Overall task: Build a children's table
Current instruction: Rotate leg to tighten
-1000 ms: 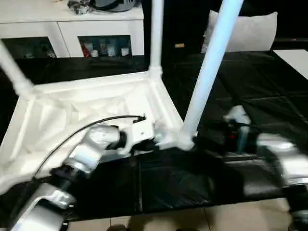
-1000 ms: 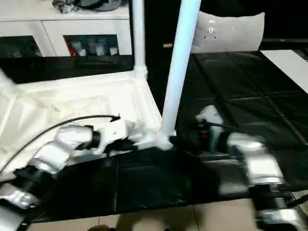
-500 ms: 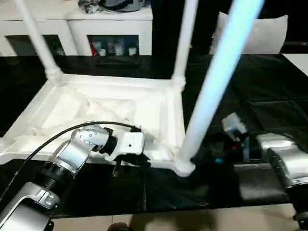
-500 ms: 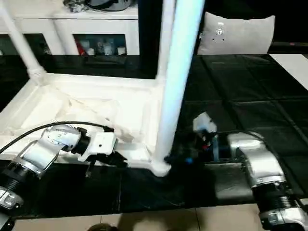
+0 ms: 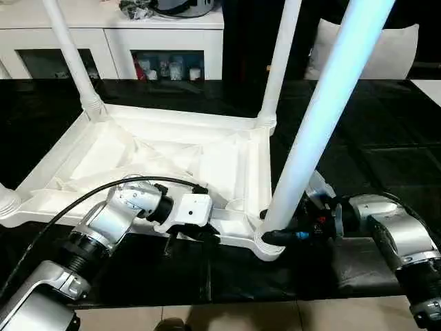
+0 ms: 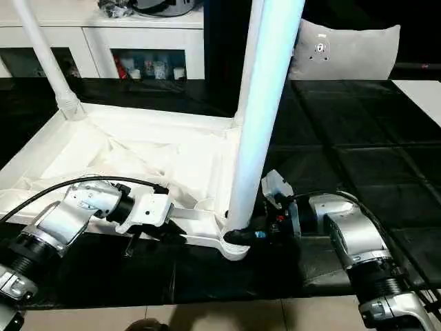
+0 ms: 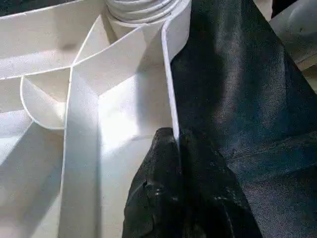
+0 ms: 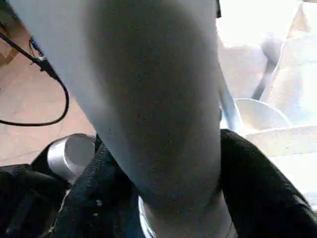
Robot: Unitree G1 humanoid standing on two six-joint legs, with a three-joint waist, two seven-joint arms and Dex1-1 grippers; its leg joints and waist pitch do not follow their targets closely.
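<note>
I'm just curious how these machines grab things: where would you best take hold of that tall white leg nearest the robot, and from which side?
Low down, just above its socket, coming in level from the robot's right. The near leg is round, tapered and upright, so two fingers can straddle it there, and a low hold probably tips it least. The right claw already sits around that spot.

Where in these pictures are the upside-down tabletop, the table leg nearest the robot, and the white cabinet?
tabletop [image 5: 227, 155]: left eye view, ribbed underside.
nearest leg [image 5: 324, 103]: left eye view, middle of its shaft.
cabinet [image 5: 124, 45]: left eye view, front panel between its glass doors.
</note>
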